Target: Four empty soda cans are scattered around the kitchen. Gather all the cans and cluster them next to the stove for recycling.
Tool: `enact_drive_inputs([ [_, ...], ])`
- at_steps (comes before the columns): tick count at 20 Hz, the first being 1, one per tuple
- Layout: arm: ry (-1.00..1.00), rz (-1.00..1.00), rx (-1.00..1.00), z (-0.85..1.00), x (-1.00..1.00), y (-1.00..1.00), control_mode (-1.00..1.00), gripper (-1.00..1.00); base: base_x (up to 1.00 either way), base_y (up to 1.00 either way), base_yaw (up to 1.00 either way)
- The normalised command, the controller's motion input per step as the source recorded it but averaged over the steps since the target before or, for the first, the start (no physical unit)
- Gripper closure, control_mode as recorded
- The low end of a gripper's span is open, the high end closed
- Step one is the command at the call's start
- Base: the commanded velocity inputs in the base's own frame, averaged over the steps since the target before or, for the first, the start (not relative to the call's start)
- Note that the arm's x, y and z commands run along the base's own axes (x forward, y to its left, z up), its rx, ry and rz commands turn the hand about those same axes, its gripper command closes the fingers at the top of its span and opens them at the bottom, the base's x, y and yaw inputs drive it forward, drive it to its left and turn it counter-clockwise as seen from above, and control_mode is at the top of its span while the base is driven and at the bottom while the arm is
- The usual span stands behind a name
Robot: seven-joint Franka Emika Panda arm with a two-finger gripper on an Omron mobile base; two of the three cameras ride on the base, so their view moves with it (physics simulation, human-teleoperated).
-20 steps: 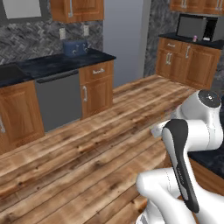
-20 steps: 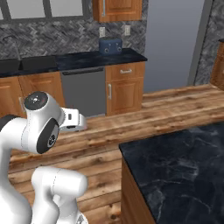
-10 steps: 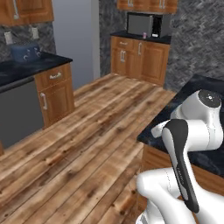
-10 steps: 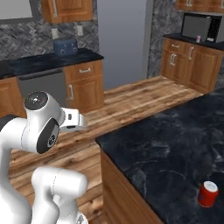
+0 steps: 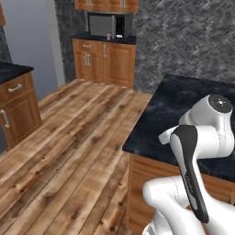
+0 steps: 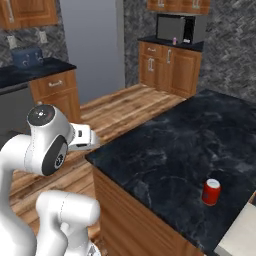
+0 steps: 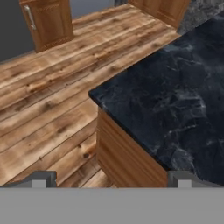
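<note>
A small red soda can with a silver top [image 6: 211, 192] is standing upright on the black marbled island countertop [image 6: 165, 150], near its right-hand end and well away from the robot. A second, pale pink can [image 6: 174, 40] is sitting far off on the back counter, just in front of the black microwave [image 6: 181, 28]. The white arm's two-finger gripper [image 7: 110, 178] is hanging released, fingers spread wide with nothing between them, above the island's near corner and the wood plank floor [image 7: 48, 100]. Orange-brown wooden cabinets [image 5: 106, 62] are lining the far wall.
</note>
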Motion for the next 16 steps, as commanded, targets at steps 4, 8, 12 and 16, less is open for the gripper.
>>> enact_drive_inputs([
  [4,0.00,0.00,0.00,0.00,0.00,0.00,1.00,-1.00,-0.10,0.00,-0.39],
  [8,0.00,0.00,0.00,0.00,0.00,0.00,1.00,-1.00,-0.05,0.00,-0.37],
  [12,0.00,0.00,0.00,0.00,0.00,0.00,1.00,-1.00,0.00,0.00,-0.31],
  [16,0.00,0.00,0.00,0.00,0.00,0.00,1.00,-1.00,0.00,0.00,-0.26],
])
